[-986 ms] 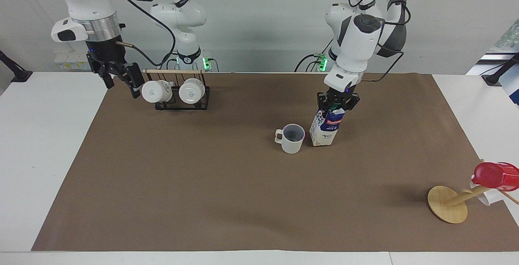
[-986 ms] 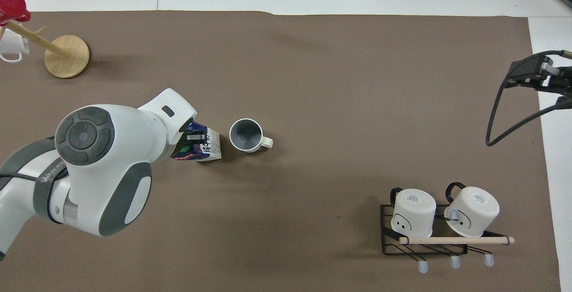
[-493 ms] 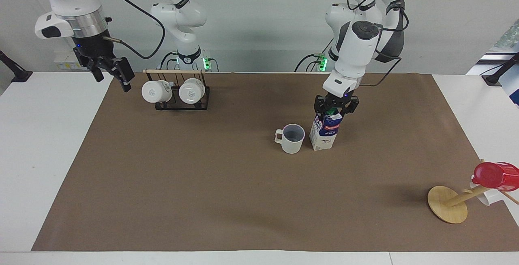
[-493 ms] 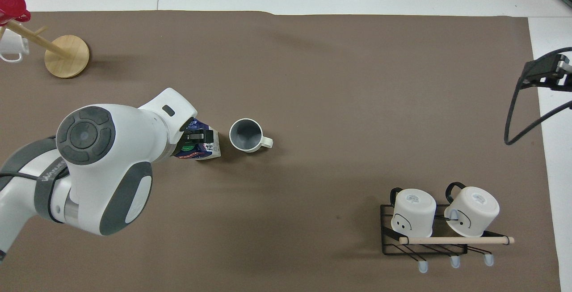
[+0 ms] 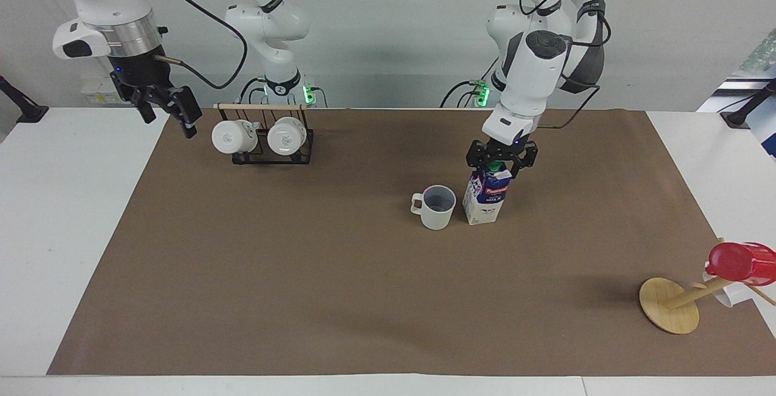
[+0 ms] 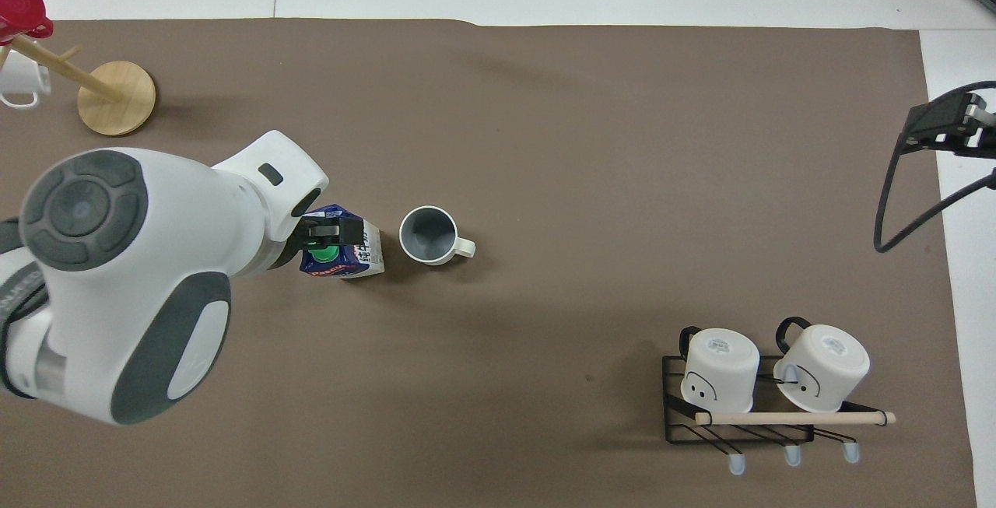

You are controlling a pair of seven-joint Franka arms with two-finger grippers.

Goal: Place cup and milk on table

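The milk carton (image 5: pixel 484 201) stands upright on the brown mat of the table (image 5: pixel 303 262), its green cap on top; it also shows in the overhead view (image 6: pixel 346 255). The pale cup (image 5: pixel 438 207) stands upright beside it, toward the right arm's end, with its handle pointing away from the carton (image 6: pixel 430 235). My left gripper (image 5: pixel 501 162) is open just above the carton's top, fingers spread to either side of the cap (image 6: pixel 323 234). My right gripper (image 5: pixel 165 110) is open and empty, raised over the mat's edge (image 6: pixel 943 117) at the right arm's end.
A black wire rack (image 5: pixel 270 152) with two white mugs lying in it stands near the right arm's base (image 6: pixel 739 422). A wooden mug tree (image 5: pixel 668 306) with a red cup (image 5: pixel 741 262) stands at the left arm's end, farther from the robots (image 6: pixel 117 88).
The carton went from held in the left gripper to standing free. The left gripper opened and lifted slightly. The right gripper barely moved.
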